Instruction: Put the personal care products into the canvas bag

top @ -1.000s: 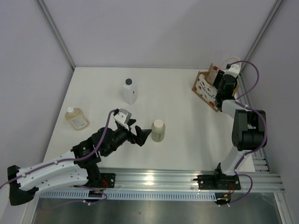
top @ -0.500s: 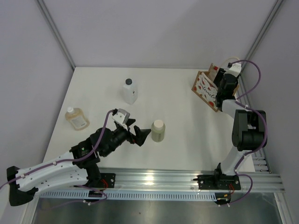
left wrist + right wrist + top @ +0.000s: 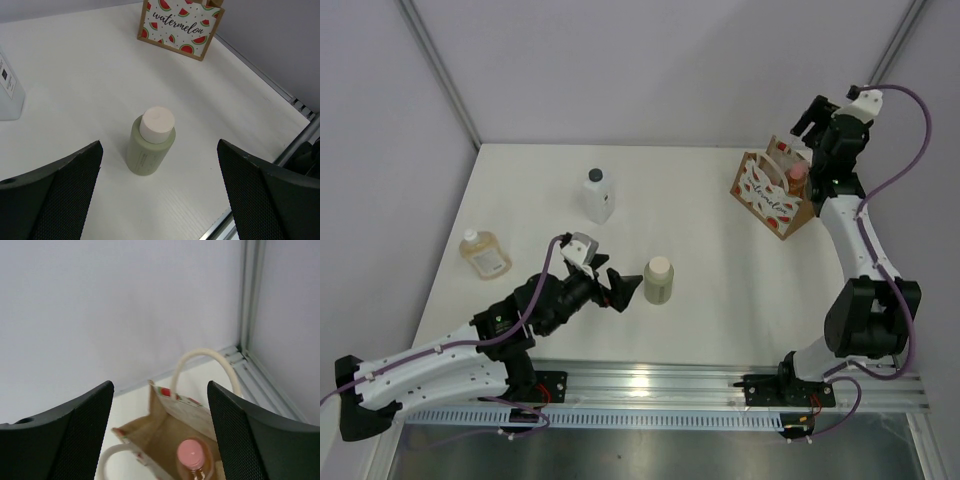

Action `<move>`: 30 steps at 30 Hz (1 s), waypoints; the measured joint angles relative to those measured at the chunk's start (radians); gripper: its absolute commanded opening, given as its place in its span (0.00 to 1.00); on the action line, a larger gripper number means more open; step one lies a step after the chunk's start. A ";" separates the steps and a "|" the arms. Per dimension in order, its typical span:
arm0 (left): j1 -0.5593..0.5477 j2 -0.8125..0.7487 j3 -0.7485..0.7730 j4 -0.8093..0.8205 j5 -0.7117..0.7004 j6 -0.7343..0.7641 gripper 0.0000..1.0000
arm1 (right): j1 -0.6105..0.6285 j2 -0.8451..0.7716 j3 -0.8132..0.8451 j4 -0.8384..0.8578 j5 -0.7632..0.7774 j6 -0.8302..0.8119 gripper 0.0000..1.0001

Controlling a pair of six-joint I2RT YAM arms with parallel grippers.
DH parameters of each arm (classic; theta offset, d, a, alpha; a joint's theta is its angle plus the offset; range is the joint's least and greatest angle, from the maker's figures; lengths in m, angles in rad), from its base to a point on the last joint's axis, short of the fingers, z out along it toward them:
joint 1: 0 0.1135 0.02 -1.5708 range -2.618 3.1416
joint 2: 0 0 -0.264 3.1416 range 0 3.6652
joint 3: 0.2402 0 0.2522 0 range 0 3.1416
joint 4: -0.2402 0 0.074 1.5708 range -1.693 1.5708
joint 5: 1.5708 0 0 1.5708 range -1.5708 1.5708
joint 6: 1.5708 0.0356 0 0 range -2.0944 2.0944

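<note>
The canvas bag (image 3: pixel 767 193) stands at the table's far right, its watermelon front also in the left wrist view (image 3: pixel 180 27). The orange bottle with pink cap (image 3: pixel 192 454) stands inside the bag (image 3: pixel 165 427); its cap shows in the top view (image 3: pixel 797 171). My right gripper (image 3: pixel 810 118) is open and empty, raised above the bag. The beige cylinder bottle (image 3: pixel 658 279) stands mid-table; my left gripper (image 3: pixel 623 288) is open just left of it, the bottle (image 3: pixel 151 141) ahead between the fingers. The white bottle with black cap (image 3: pixel 599 194) and the amber flask (image 3: pixel 484 254) stand apart at left.
A metal rail (image 3: pixel 720 385) runs along the table's near edge. Grey walls close the back and right side, with a frame post (image 3: pixel 251 295) in the corner behind the bag. The white bottle's edge shows at the left of the left wrist view (image 3: pixel 9 92).
My right gripper has risen up and back out of the bag, leaving the orange bottle inside. The left arm has barely moved.
</note>
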 measured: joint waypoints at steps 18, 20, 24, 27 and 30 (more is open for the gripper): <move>0.000 -0.053 -0.037 0.022 -0.080 0.001 0.99 | 0.595 -0.515 -0.481 -0.224 -0.241 0.042 0.98; 0.000 -0.070 -0.050 0.024 -0.105 0.001 0.99 | 0.666 -0.499 -0.529 -0.230 -0.256 0.023 0.99; 0.000 -0.090 -0.058 0.032 -0.144 0.002 0.99 | 0.793 -0.425 -0.544 -0.216 -0.278 -0.022 0.99; 0.000 -0.099 -0.064 0.051 -0.166 0.004 0.99 | 0.864 -0.359 -0.543 -0.201 -0.291 -0.056 0.99; 0.000 -0.099 -0.065 0.059 -0.183 0.009 0.99 | 0.914 -0.297 -0.542 -0.196 -0.286 -0.084 0.99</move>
